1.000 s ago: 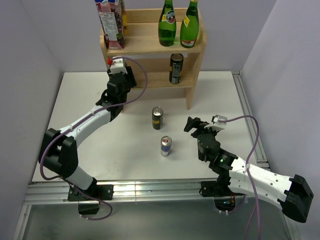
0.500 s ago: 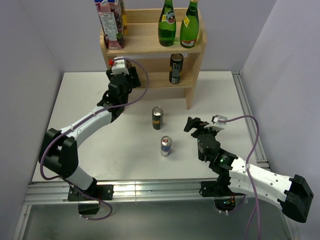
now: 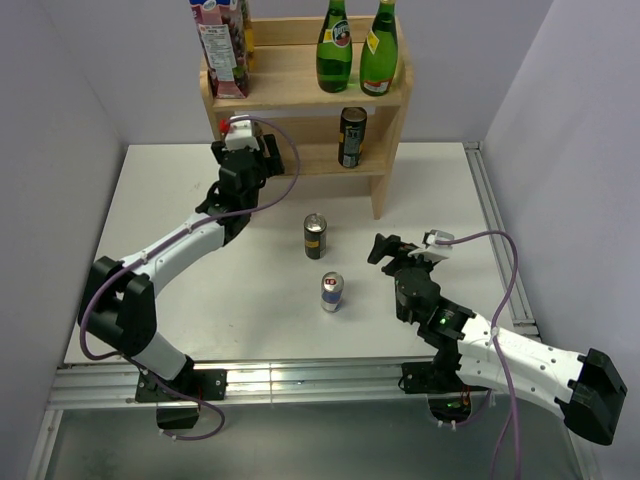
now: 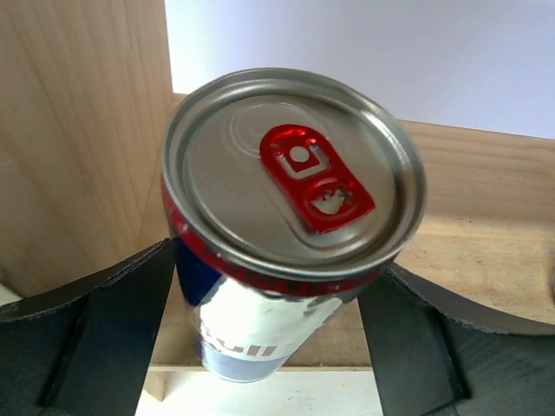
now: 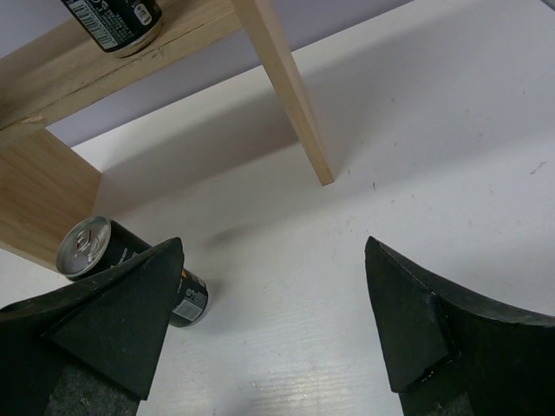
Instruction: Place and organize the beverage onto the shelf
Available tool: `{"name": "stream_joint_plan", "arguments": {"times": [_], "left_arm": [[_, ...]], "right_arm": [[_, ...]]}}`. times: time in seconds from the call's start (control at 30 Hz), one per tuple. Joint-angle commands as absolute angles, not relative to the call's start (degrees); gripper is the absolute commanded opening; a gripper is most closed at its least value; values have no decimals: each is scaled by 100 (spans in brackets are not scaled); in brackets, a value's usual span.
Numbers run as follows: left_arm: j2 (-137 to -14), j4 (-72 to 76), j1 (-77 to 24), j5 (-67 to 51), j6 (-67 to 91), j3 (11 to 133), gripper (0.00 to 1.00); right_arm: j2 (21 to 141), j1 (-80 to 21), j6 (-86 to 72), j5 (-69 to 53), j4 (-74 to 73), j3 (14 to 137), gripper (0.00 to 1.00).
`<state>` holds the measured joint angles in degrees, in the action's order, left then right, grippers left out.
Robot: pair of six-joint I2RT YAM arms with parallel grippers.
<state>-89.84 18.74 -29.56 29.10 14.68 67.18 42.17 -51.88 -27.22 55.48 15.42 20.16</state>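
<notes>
A silver-and-blue can with a red tab (image 4: 295,199) stands on the lower board of the wooden shelf (image 4: 78,130), close to its left side panel. My left gripper (image 4: 277,282) is open, one finger on each side of the can with a thin gap to it. From above, the can is hidden behind the left gripper (image 3: 243,152). Two more cans stand on the table: a dark one (image 3: 315,236) and a silver-blue one (image 3: 332,292). My right gripper (image 3: 385,247) hangs open over the table, right of them, holding nothing.
The shelf (image 3: 391,112) has a juice carton (image 3: 222,45) and two green bottles (image 3: 334,50) on top, and a dark can (image 3: 351,137) on its lower tier. In the right wrist view, the table's dark can (image 5: 91,244) lies left of the right gripper (image 5: 273,247).
The left gripper's jaws have opened off the silver-and-blue can, which now stands free on the lower tier. The right arm has not moved.
</notes>
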Motion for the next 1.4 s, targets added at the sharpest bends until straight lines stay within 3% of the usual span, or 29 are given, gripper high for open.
{"name": "stream_joint_plan", "arguments": {"times": [0.0, 0.4, 0.6, 0.83, 0.97, 1.37], "left_arm": [[-8571, 1855, -3031, 3339, 1389, 6829, 94], [-6867, 1119, -3664, 3981, 1519, 6206, 99], [-6136, 878, -4508, 3798, 2424, 4977, 99], [-6064, 2899, -5975, 3094, 2619, 2692, 97], [-6100, 3576, -6713, 3060, 2593, 2198, 97], [-6722, 4499, -7487, 2812, 2724, 1819, 97]], "right_arm": [[4306, -5221, -2769, 5722, 1749, 1977, 92], [4386, -5221, -2760, 5757, 1810, 1978, 92], [4447, -5212, -2733, 5757, 1846, 1995, 92], [4439, -5212, -2725, 5783, 1802, 1995, 92], [4351, -5212, -2672, 5853, 1758, 1978, 92], [4465, -5203, -2689, 5889, 1784, 1986, 92]]}}
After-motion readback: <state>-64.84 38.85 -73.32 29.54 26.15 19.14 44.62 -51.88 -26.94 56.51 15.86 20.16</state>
